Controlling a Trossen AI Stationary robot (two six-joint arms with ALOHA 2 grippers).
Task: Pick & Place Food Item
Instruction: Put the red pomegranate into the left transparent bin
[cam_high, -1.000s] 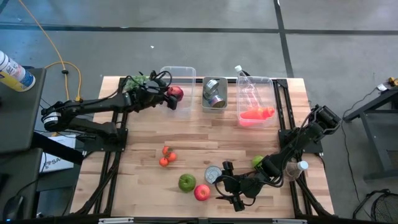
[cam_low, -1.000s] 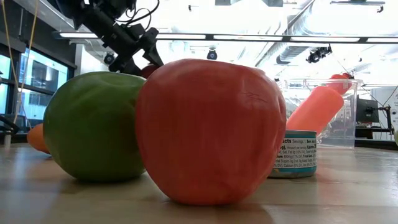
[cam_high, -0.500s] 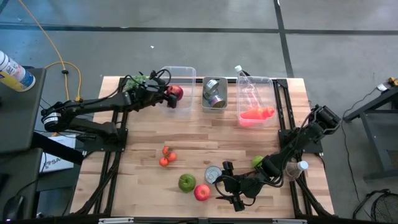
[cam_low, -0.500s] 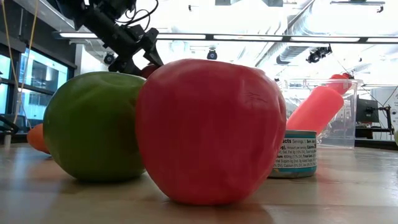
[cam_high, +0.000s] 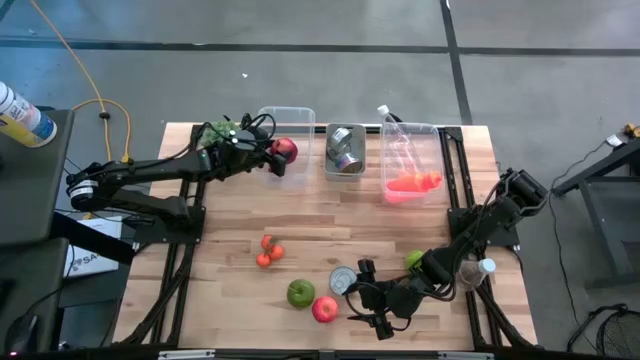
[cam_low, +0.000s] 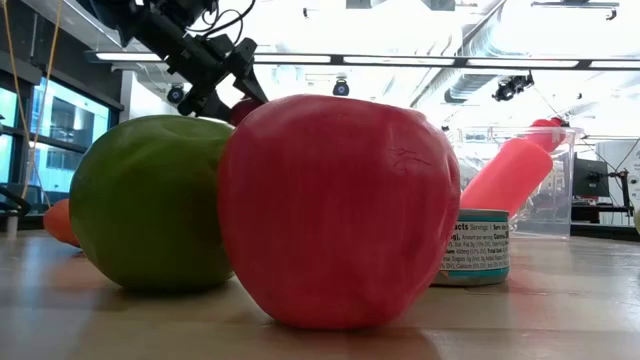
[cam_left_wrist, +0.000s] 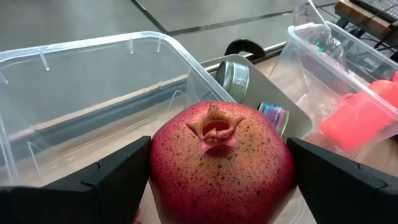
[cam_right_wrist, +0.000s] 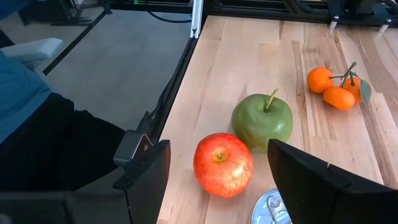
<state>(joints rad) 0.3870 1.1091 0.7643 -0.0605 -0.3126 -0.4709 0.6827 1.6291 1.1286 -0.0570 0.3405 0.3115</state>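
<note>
Two arms share the tabletop (cam_high: 230, 225), and only the left one is busy: its hand (cam_left_wrist: 217, 180) is clamped wide on a pomegranate (cam_left_wrist: 221, 165), one dark finger on each flank, the crown of the fruit pointing up and back toward the wrist. In the high view that left hand (cam_high: 268, 158) hangs over the near edge of the empty clear bin (cam_high: 290, 118) at the far left of a row of three containers, so the fruit looks carried there to be dropped in; it is held above the rim and is not yet inside. The middle tray (cam_high: 345, 165) already holds cans, and the right-hand bin (cam_high: 432, 150) holds a clear bottle and something orange-red, which suggests sorting by kind, with food meant for the empty bin. The right hand (cam_high: 375, 312) hovers high at the near edge of the tabletop with its fingers apart and nothing between them, facing the red apple (cam_right_wrist: 223, 164) and green apple (cam_right_wrist: 262, 120), with a can (cam_high: 343, 279) just beside it. Small oranges (cam_high: 268, 251) lie farther left, and a second green fruit (cam_high: 414, 260) sits near the right arm.
</note>
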